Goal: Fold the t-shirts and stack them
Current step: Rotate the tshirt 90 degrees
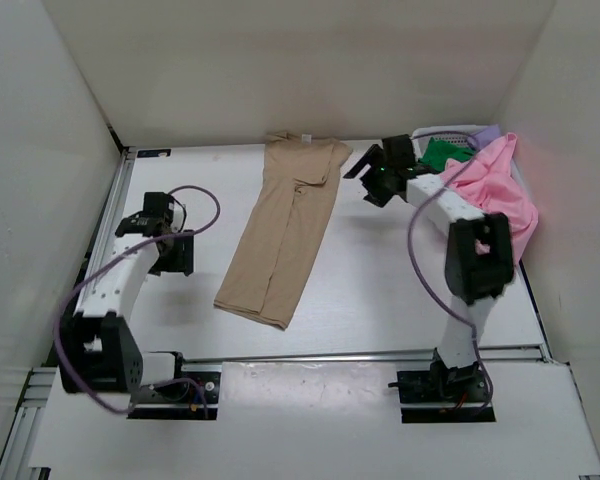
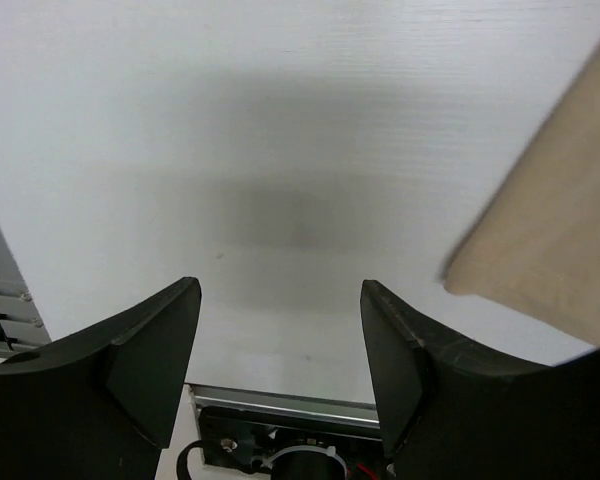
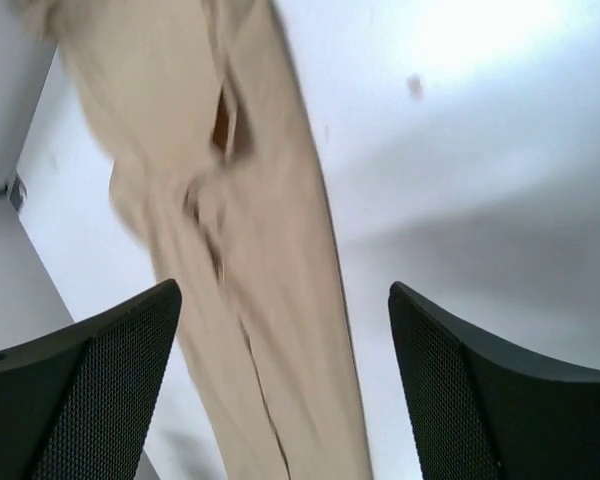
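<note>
Tan shirt (image 1: 285,235) folded lengthwise only, lying mid-worktop toward far edge; cross-folds left. Pink shirt (image 1: 500,185), green shirt (image 1: 442,153), purple shirt (image 1: 483,132) heaped unfolded at far right corner, no stack yet. Left claw (image 2: 280,300), right claw (image 3: 282,288) both open, empty.
</note>
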